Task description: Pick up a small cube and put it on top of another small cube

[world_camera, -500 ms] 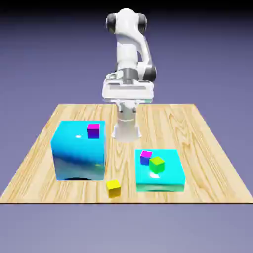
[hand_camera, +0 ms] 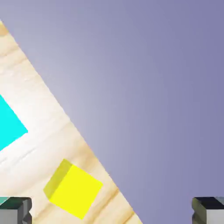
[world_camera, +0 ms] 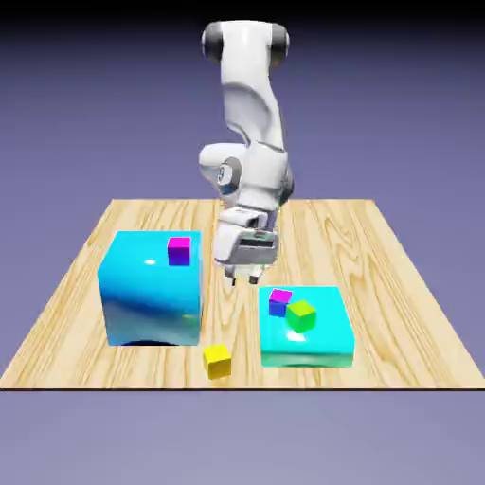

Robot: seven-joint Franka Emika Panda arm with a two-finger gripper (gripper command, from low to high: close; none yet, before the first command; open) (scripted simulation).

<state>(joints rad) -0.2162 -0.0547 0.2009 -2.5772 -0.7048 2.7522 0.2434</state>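
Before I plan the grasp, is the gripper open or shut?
Open: in the hand view the gripper's tips stand wide apart, nothing between.

Ext. view: bright, glare on tall blue block (world_camera: pixel 152 294) top, white glint on low cyan block (world_camera: pixel 305 332) by green cube (world_camera: pixel 301 316); backdrop fades to black up top. Hand view: table (hand_camera: pixel 30 105) washed out near-white, yellow cube (hand_camera: pixel 75 190) side darker.
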